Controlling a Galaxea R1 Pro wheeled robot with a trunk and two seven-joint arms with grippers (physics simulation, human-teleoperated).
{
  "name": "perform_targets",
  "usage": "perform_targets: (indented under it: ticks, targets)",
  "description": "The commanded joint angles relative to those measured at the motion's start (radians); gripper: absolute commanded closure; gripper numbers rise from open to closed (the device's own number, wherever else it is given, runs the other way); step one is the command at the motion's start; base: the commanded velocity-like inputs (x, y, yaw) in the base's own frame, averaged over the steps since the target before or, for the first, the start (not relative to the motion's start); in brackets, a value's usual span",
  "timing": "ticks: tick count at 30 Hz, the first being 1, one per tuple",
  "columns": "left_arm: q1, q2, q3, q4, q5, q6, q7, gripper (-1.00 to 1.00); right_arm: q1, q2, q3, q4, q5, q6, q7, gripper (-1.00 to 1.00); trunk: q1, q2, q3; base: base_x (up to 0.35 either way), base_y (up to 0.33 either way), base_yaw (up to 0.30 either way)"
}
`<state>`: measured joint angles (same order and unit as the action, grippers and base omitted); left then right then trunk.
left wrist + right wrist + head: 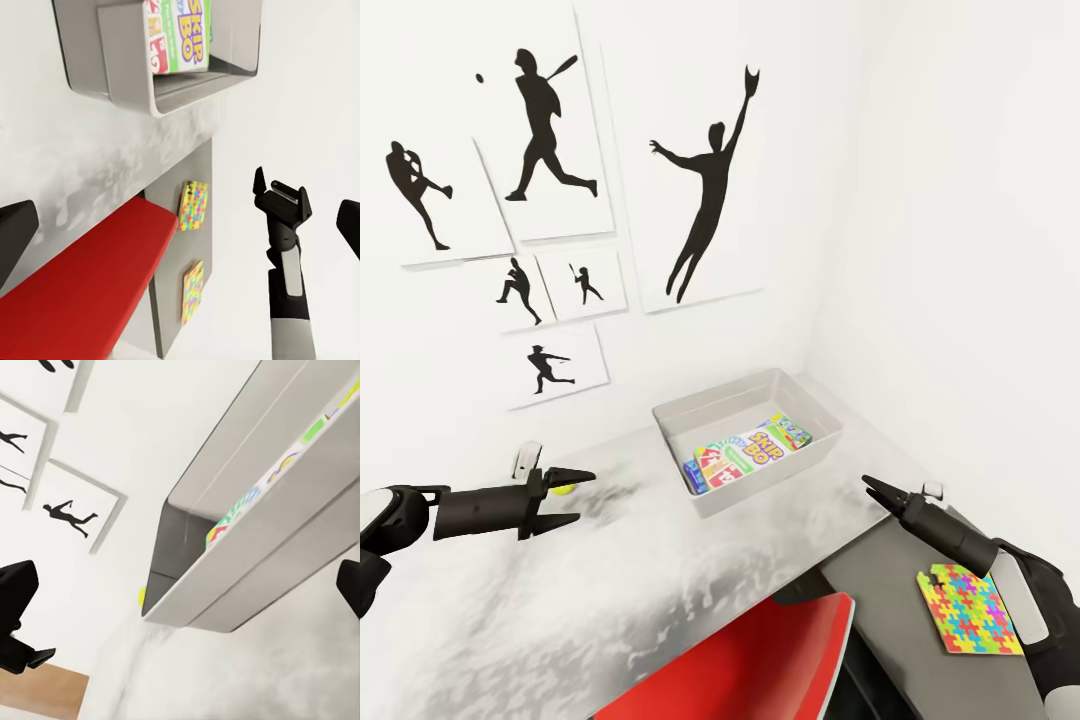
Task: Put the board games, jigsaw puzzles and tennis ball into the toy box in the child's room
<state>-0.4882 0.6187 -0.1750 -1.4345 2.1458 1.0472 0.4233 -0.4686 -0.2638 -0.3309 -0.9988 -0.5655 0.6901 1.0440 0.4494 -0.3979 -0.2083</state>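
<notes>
My left gripper (pixel 572 495) is spread wide, nothing between its fingers, low over the table (pixel 510 620). My right gripper (pixel 872 489) hangs empty, fingers apart, near the toy box (pixel 815 425), which holds board games (pixel 748 452). Two jigsaw puzzles lie on the dark lower section.

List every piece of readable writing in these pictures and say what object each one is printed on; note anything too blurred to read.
"SKIP BO": on the cover of the board game lying in the toy box; it reads the same in the left wrist view.
Small print and large red characters on the same cover: too blurred to read.
Wall pictures and jigsaw puzzles: no writing.
</notes>
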Motion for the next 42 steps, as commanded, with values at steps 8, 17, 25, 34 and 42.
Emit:
perform_targets:
  ticks: [8, 17, 25, 34, 42]
  targets:
    - [-0.001, 0.001, -0.001, -0.001, 0.010, 0.000, 0.009, -1.00, -0.001, 0.000, 0.000, 0.000, -0.004, 0.007, -0.006, -1.00, 0.001, -0.002, -0.002, 0.000, 0.003, 0.000]
    - [-0.001, 0.001, -0.001, -0.001, 0.010, 0.000, 0.009, -1.00, -0.001, 0.000, 0.000, 0.000, -0.004, 0.006, -0.008, -1.00, 0.001, -0.002, -0.002, 0.000, 0.000, 0.000]
    - [-0.001, 0.002, -0.001, -0.001, 0.010, 0.000, 0.009, -1.00, -0.001, 0.000, 0.000, 0.000, -0.004, 0.005, -0.007, -1.00, 0.001, -0.002, -0.002, -0.009, 0.000, -0.060]
    - [-0.001, 0.004, -0.001, -0.001, 0.010, 0.000, 0.009, -1.00, -0.001, 0.000, 0.000, 0.000, -0.004, 0.006, -0.003, -1.00, 0.001, -0.002, -0.002, -0.201, -0.022, -0.241]
    - [-0.001, 0.009, 0.002, -0.001, 0.011, 0.000, 0.008, -1.00, -0.001, 0.000, 0.000, 0.000, -0.005, 0.005, -0.001, -1.00, 0.001, -0.002, 0.002, -0.072, -0.018, -0.274]
